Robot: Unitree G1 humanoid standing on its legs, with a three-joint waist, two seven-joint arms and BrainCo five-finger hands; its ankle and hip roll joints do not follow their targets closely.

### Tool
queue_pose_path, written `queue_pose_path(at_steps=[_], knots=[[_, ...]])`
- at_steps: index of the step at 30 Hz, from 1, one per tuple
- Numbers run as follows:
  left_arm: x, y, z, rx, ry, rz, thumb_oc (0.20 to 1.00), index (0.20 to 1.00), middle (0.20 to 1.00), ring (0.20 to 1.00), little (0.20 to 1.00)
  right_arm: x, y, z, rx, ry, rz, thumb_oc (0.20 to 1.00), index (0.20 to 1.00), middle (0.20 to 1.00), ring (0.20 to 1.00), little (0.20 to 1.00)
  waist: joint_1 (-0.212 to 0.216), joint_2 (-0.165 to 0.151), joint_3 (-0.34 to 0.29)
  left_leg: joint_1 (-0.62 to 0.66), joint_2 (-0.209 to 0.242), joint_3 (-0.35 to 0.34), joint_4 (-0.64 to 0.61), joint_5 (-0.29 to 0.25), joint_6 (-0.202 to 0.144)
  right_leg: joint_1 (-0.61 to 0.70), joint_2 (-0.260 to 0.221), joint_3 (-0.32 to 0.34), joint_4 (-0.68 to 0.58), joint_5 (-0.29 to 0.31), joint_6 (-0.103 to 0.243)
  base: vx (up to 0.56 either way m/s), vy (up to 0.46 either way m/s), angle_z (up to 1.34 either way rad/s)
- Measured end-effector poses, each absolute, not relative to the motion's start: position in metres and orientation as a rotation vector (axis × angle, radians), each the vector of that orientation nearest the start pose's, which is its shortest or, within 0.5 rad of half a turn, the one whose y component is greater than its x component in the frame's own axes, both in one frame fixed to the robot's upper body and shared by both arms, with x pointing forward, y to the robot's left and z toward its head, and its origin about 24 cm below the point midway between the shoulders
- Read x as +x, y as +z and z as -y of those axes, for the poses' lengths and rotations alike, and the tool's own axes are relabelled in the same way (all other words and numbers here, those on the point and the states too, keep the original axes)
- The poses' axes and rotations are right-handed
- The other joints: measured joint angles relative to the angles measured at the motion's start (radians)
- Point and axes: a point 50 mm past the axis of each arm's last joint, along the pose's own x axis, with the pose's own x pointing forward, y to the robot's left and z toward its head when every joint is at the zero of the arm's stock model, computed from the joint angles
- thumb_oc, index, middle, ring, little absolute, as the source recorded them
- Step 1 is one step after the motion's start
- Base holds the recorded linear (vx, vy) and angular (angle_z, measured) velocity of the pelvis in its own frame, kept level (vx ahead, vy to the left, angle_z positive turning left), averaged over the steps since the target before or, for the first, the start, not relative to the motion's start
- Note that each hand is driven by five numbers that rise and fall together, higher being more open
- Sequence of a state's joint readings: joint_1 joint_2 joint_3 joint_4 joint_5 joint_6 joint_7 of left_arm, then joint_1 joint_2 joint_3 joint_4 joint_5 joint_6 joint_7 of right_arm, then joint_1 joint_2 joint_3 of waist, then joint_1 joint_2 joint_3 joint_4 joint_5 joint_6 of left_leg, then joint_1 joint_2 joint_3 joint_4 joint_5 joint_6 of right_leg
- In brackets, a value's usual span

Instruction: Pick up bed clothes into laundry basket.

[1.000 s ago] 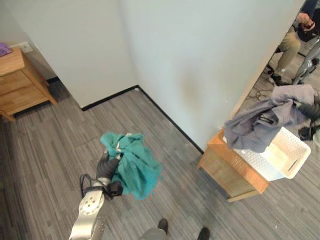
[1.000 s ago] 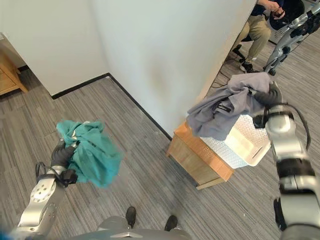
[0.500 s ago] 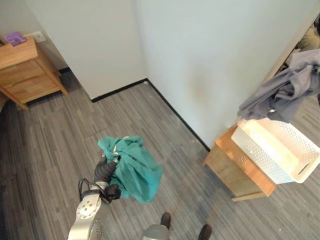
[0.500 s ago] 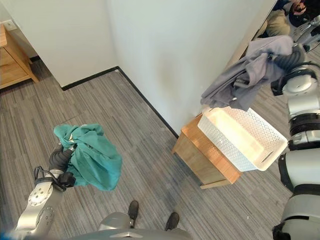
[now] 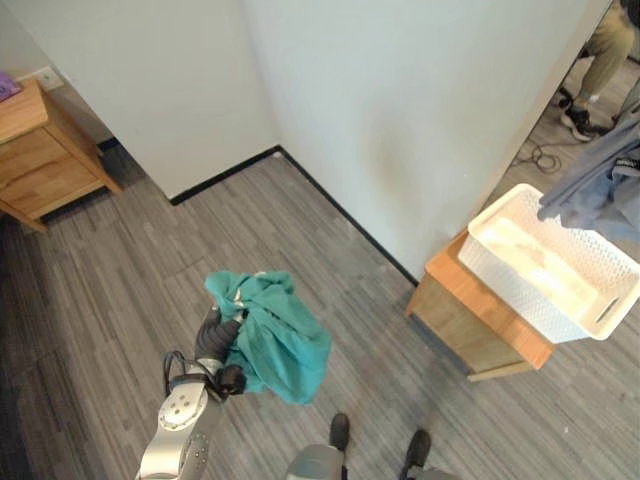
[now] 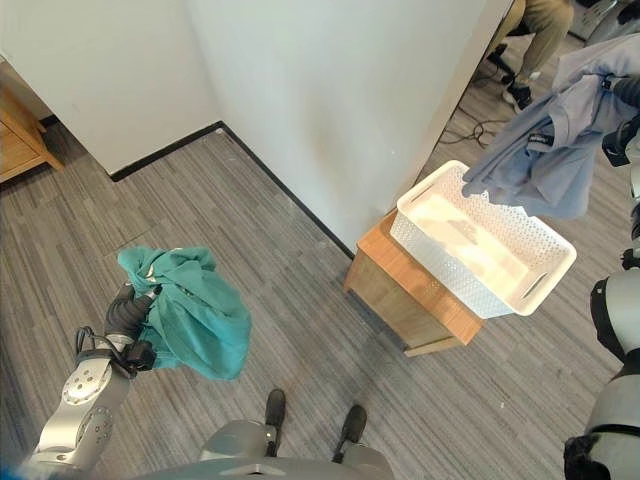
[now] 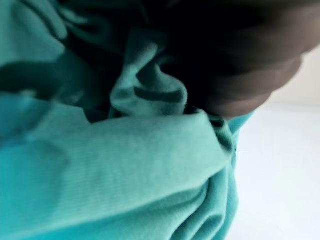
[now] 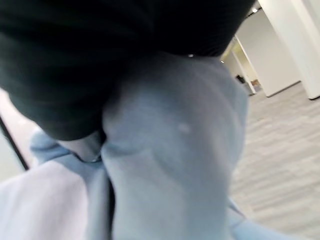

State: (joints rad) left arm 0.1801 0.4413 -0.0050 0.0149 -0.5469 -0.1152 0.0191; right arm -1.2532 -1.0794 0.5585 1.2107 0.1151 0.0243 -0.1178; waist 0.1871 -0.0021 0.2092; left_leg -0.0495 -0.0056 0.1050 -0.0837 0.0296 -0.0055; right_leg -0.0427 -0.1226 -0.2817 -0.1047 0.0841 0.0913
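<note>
On my right, the laundry basket [image 6: 486, 241] sits on a low wooden stand [image 6: 405, 300] beside the wall corner. One garment [image 6: 545, 150] hangs above the basket's far right edge. Another garment [image 5: 270, 335] hangs near left, over the floor. A wooden nightstand [image 5: 40, 150] stands far left.

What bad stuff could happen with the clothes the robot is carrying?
The grey garment dangles from the right hand over the far edge of the white basket, so it might drop partly outside. The basket sits on a small wooden stand and overhangs it; a bump could tip it. The teal cloth hangs loosely from the left hand and might slip.
</note>
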Motion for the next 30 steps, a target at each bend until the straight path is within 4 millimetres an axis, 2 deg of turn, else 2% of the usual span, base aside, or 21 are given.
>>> queue_pose_path(at_steps=[3, 5, 8, 9, 13, 19, 26, 28, 30], knots=[[0.216, 0.032, -0.244, -0.103, 0.090, -0.064, 0.200, 0.200, 0.200, 0.200, 0.200, 0.332, 0.292, 0.405, -0.923, -0.716, -0.062, 0.200, 0.200, 0.200, 0.200, 0.200, 0.004, 0.025, 0.019, -0.037, -0.001, 0.001, 0.000, 0.011, 0.006, -0.038, 0.000, 0.003, 0.004, 0.012, -0.002, -0.09, 0.008, -0.01], [0.221, 0.036, -0.242, -0.105, 0.086, -0.046, 0.200, 0.200, 0.200, 0.200, 0.200, 0.334, 0.285, 0.405, -0.945, -0.715, -0.100, 0.200, 0.200, 0.200, 0.200, 0.200, 0.005, 0.043, 0.054, -0.057, -0.001, 0.003, 0.000, 0.018, 0.004, -0.059, 0.000, 0.004, 0.005, 0.020, -0.005, -0.06, -0.003, -0.03], [0.219, 0.034, -0.242, -0.113, 0.086, -0.051, 0.200, 0.200, 0.200, 0.200, 0.200, 0.338, 0.264, 0.404, -0.936, -0.695, -0.164, 0.200, 0.200, 0.200, 0.200, 0.200, 0.009, 0.050, 0.076, -0.075, 0.001, 0.007, 0.002, 0.020, 0.004, -0.078, 0.001, 0.008, 0.003, 0.022, -0.007, -0.04, -0.009, -0.04], [0.220, 0.035, -0.241, -0.134, 0.086, -0.048, 0.200, 0.200, 0.200, 0.200, 0.200, 0.338, 0.253, 0.405, -0.931, -0.683, -0.202, 1.000, 1.000, 1.000, 1.000, 1.000, 0.009, 0.053, 0.101, -0.077, 0.001, 0.008, 0.002, 0.020, 0.003, -0.080, 0.002, 0.008, 0.004, 0.023, -0.008, 0.00, 0.000, 0.00], [0.223, 0.037, -0.239, -0.142, 0.073, -0.040, 0.200, 0.200, 0.200, 0.200, 0.200, 0.332, 0.224, 0.413, -0.914, -0.615, -0.378, 1.000, 1.000, 1.000, 1.000, 1.000, 0.013, 0.056, 0.107, -0.105, 0.000, 0.005, 0.003, 0.021, 0.003, -0.106, 0.000, 0.005, 0.005, 0.025, -0.008, 0.00, 0.000, 0.00], [0.232, 0.046, -0.236, -0.143, 0.057, 0.000, 0.200, 0.200, 0.200, 0.200, 0.200, 0.336, 0.236, 0.409, -0.914, -0.596, -0.348, 1.000, 1.000, 1.000, 1.000, 1.000, 0.007, 0.056, 0.107, -0.103, 0.000, 0.004, 0.003, 0.021, 0.004, -0.105, 0.001, 0.005, 0.005, 0.025, -0.008, 0.00, 0.000, 0.00], [0.238, 0.051, -0.235, -0.144, 0.047, 0.021, 0.200, 0.200, 0.200, 0.200, 0.200, 0.338, 0.283, 0.404, -0.957, -0.612, -0.258, 1.000, 1.000, 1.000, 1.000, 1.000, -0.001, 0.055, 0.107, -0.070, 0.000, 0.007, 0.008, 0.021, 0.004, -0.072, 0.001, 0.011, 0.005, 0.028, -0.009, 0.00, 0.000, 0.00], [0.238, 0.052, -0.236, -0.143, 0.053, 0.025, 0.200, 0.200, 0.200, 0.200, 0.200, 0.345, 0.299, 0.390, -1.011, -0.575, -0.183, 1.000, 1.000, 1.000, 1.000, 1.000, -0.018, 0.053, 0.106, -0.065, 0.001, 0.013, 0.008, 0.021, 0.004, -0.070, 0.001, 0.019, 0.004, 0.029, -0.009, 0.01, -0.001, -0.04], [0.238, 0.053, -0.240, -0.141, 0.067, 0.027, 0.200, 0.200, 0.200, 0.200, 0.200, 0.356, 0.316, 0.363, -1.048, -0.489, -0.048, 1.000, 1.000, 1.000, 1.000, 1.000, -0.047, 0.053, 0.106, -0.063, 0.000, 0.018, 0.010, 0.022, 0.005, -0.069, 0.004, 0.024, 0.004, 0.034, -0.007, 0.03, -0.007, -0.07]])
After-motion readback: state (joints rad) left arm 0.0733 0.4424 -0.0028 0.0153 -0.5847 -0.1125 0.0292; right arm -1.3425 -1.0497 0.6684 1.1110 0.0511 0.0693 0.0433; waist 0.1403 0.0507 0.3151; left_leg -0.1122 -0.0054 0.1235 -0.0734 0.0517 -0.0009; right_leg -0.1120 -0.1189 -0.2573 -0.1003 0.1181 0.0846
